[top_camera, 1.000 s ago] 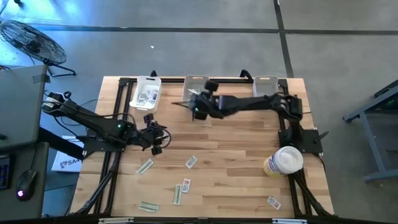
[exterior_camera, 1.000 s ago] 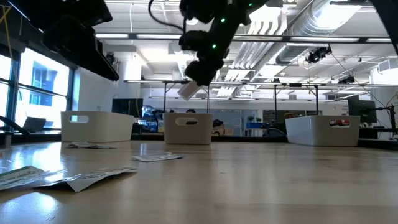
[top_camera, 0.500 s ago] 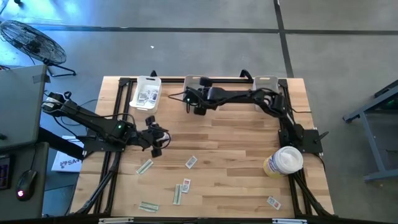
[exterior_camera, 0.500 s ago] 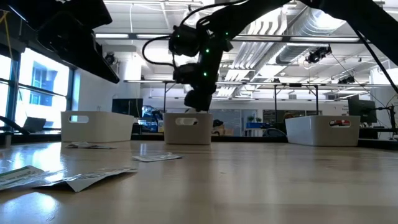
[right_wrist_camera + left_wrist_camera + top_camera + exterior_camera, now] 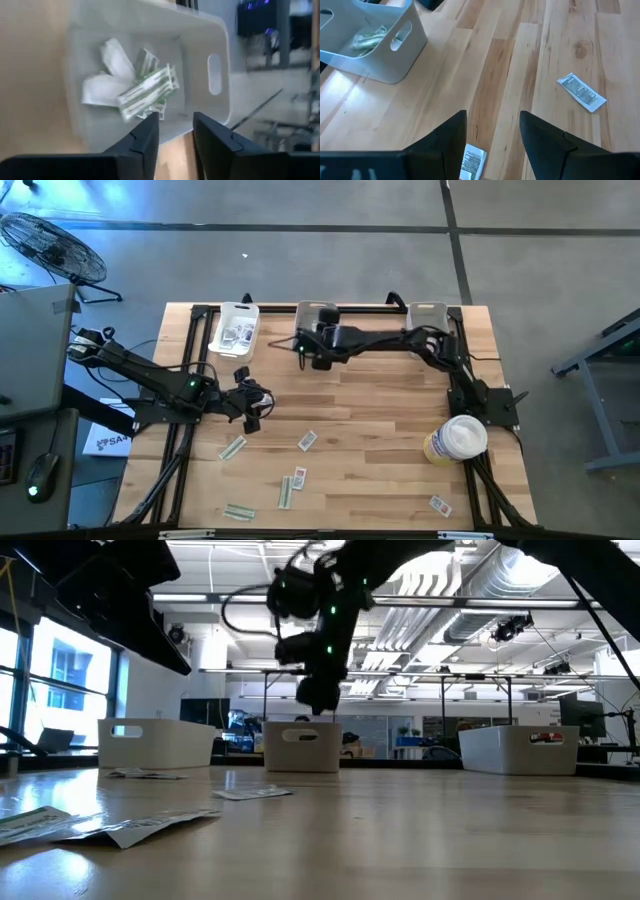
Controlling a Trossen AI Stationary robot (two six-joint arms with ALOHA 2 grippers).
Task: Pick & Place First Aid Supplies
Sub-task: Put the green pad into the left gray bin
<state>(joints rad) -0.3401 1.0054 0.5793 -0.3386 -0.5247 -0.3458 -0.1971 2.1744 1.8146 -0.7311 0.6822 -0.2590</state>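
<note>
Right gripper (image 5: 312, 358) hangs over the middle bin (image 5: 316, 315) at the table's (image 5: 400, 430) far edge, fingers parted and holding nothing; green-striped packets (image 5: 145, 92) lie in a heap inside that bin. Left gripper (image 5: 250, 408) waits partly open above the boards, more packets (image 5: 307, 441) scattered just beyond it.

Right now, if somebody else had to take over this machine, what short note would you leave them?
Right claw: open, empty, above the middle bin, which holds green and white packets.
Left claw: open, empty, low over the table's left side, a white packet below it.
Done: some packets lie in the left bin and the middle bin.
Left: six or so loose packets on the table, such as this one.
</note>
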